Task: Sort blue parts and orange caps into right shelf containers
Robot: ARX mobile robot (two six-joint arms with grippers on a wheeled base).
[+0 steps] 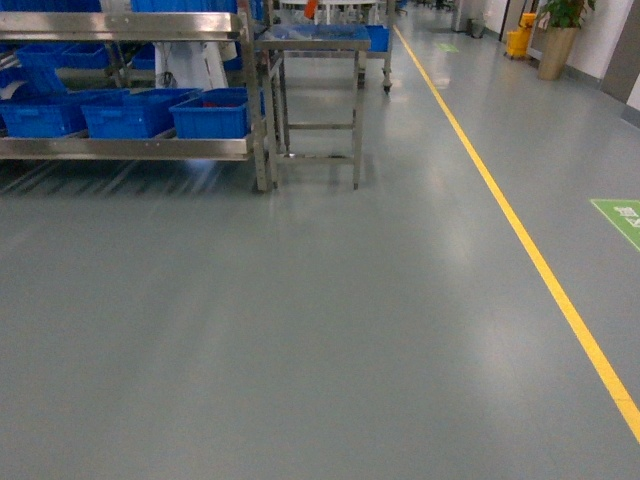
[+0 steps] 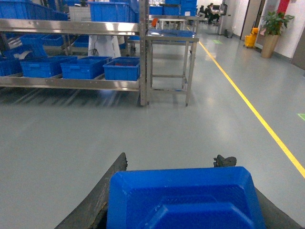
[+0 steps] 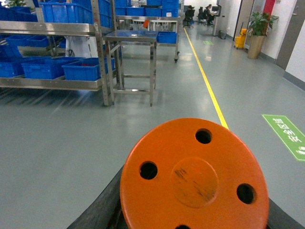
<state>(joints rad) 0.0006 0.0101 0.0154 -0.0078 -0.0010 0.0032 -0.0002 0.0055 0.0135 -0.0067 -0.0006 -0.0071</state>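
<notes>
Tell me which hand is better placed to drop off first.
Left, marginally. Both are loaded: left hand holds the blue part, right hand the orange cap. The blue crates sit ahead-left.

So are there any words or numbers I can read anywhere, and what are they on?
Green floor sign: white characters, too blurred to read for sure.
Second green floor marking far down the aisle: too small to read.
Orange cap: no writing, just round holes.
Blue part: no writing.
Blue crates on the shelf: no label readable.
</notes>
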